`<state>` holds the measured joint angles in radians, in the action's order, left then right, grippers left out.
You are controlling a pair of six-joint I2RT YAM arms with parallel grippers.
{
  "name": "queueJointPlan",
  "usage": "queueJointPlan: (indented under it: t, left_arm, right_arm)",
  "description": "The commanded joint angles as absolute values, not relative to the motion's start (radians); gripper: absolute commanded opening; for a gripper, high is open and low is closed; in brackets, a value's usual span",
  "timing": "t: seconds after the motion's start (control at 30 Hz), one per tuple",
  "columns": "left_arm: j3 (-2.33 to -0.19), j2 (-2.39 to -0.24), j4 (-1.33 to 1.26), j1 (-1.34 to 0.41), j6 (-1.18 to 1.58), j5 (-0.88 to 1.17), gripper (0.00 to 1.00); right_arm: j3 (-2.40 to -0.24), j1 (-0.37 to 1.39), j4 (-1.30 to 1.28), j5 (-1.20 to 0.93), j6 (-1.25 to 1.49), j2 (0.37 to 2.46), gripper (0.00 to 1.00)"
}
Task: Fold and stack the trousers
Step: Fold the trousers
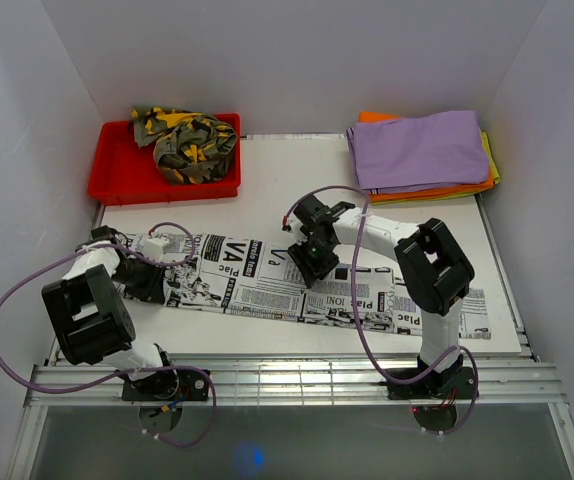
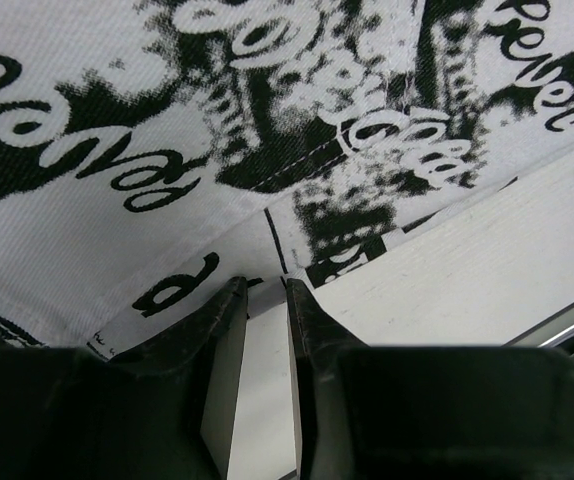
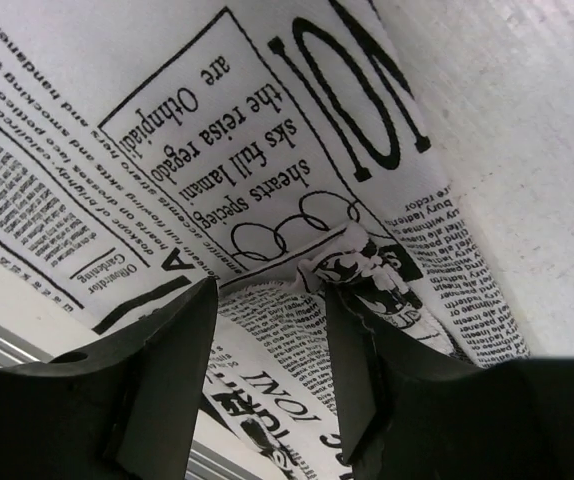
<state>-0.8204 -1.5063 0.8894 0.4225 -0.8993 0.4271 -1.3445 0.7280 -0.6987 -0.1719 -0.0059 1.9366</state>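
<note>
The white newspaper-print trousers [image 1: 257, 290] lie flat in a long strip across the table, from the left arm to the right front edge. My left gripper [image 1: 150, 283] is low at their left end. In the left wrist view its jaws [image 2: 264, 283] stand a narrow gap apart, tips at the hem of the printed cloth [image 2: 167, 120], with bare table showing between them. My right gripper [image 1: 316, 265] is down on the strip near the middle. Its jaws [image 3: 270, 290] are open and straddle a raised fold of the cloth [image 3: 217, 130]; the right finger touches a bunched hem.
Crumpled camouflage trousers [image 1: 182, 145] fill a red tray [image 1: 117, 185] at the back left. A stack of folded purple, orange and yellow cloths [image 1: 422, 150] lies at the back right. The white table [image 1: 267, 190] ends at a metal rail [image 1: 287, 378] near the arm bases.
</note>
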Motion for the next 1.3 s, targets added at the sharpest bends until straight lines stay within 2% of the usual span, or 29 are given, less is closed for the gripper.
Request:
queueJointPlan:
  t: [0.0,0.1,0.17,0.37,0.5,0.63,0.73,0.9,0.93,0.97,1.03,1.1,1.17,1.27]
  left_arm:
    - [-0.795,-1.471,0.847,0.428,-0.885,0.371,0.35]
    - [-0.798,-1.477,0.845,0.428,-0.853,0.362,0.35]
    - [-0.796,-1.477,0.847,0.428,-0.822,0.361,0.35]
    - [-0.779,-1.454,0.867,0.428,-0.747,0.380,0.35]
    - [-0.773,-1.440,0.876,0.428,-0.681,0.406,0.35]
    - [-0.770,-1.439,0.876,0.428,-0.615,0.419,0.34]
    - [-0.784,-1.469,0.868,0.430,-0.600,0.411,0.34]
    - [-0.848,-1.540,0.862,0.431,-0.586,0.417,0.34]
    - [-0.862,-1.558,0.864,0.431,-0.581,0.423,0.34]
    - [-0.876,-1.577,0.862,0.431,-0.572,0.428,0.34]
    - [-0.891,-1.597,0.862,0.431,-0.563,0.440,0.34]
    - [-0.899,-1.609,0.859,0.431,-0.560,0.445,0.34]
    - [-0.908,-1.615,0.856,0.431,-0.557,0.445,0.34]
    - [-0.904,-1.621,0.854,0.431,-0.557,0.451,0.34]
  right_arm:
    - [-1.309,0.753,-0.670,-0.077,0.046,1.985,0.53]
    - [-1.307,0.730,-0.641,-0.006,-0.032,2.043,0.48]
    - [-1.333,0.703,-0.623,-0.009,-0.063,2.080,0.40]
    - [-1.430,0.644,-0.571,-0.005,-0.207,2.117,0.29]
    - [-1.485,0.646,-0.577,-0.032,-0.229,2.117,0.08]
    - [-1.459,0.643,-0.584,-0.115,-0.250,2.027,0.08]
    - [-1.395,0.605,-0.604,-0.170,-0.303,1.864,0.08]
    - [-1.228,0.344,-0.741,-0.275,-0.494,1.617,0.08]
    - [-1.182,0.266,-0.759,-0.249,-0.568,1.577,0.11]
    - [-1.136,0.179,-0.761,-0.224,-0.700,1.547,0.44]
    - [-1.089,-0.028,-0.759,-0.186,-0.837,1.520,0.82]
    - [-1.110,-0.168,-0.762,-0.149,-0.922,1.537,0.86]
    - [-1.176,-0.305,-0.776,-0.132,-0.959,1.580,0.82]
    - [-1.369,-0.359,-0.959,-0.251,-0.896,1.672,0.82]
